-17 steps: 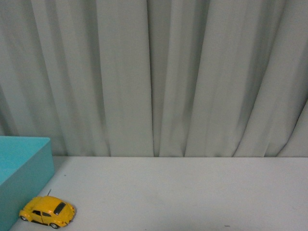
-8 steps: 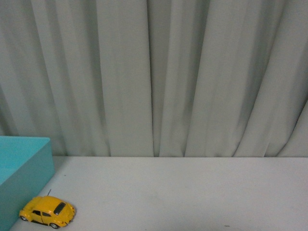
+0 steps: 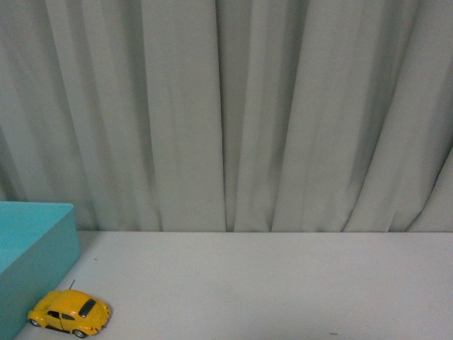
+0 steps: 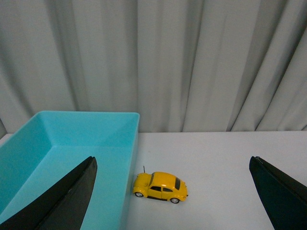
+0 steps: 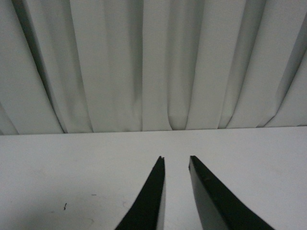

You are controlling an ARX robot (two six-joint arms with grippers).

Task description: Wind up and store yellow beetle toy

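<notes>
**Item 1.** Yellow beetle toy point(image 3: 69, 312) point(image 4: 160, 187), one. It was a glossy car with a rounded roof, dark windows and black tyres with pale hubs. Two wheels showed on the visible side, and a thin rod rose from one end. It stood upright on its wheels on the table point(image 3: 269, 283), outside the box and just beside its wall; whether the two touched could not be told.

**Item 2.** Box point(image 3: 35, 262) point(image 4: 72, 143), one. It was turquoise, rectangular and open-topped, with smooth matt walls.

**Item 3.** Table, one, with a flat, pale, matt top.

**Item 4.** Curtain point(image 3: 226, 113), pale grey cloth that hung in soft vertical folds behind the table.

**Item 5.** Left gripper point(image 4: 172, 158), one, with two dark tapered fingers point(image 4: 72, 201). These were spread wide and held nothing, and the toy lay on the table between their lines.

**Item 6.** Right gripper point(image 5: 176, 158), one, with two dark pointed fingers point(image 5: 148, 201). These were drawn narrow with a slim gap at the tips, and they held nothing above the bare table.
</notes>
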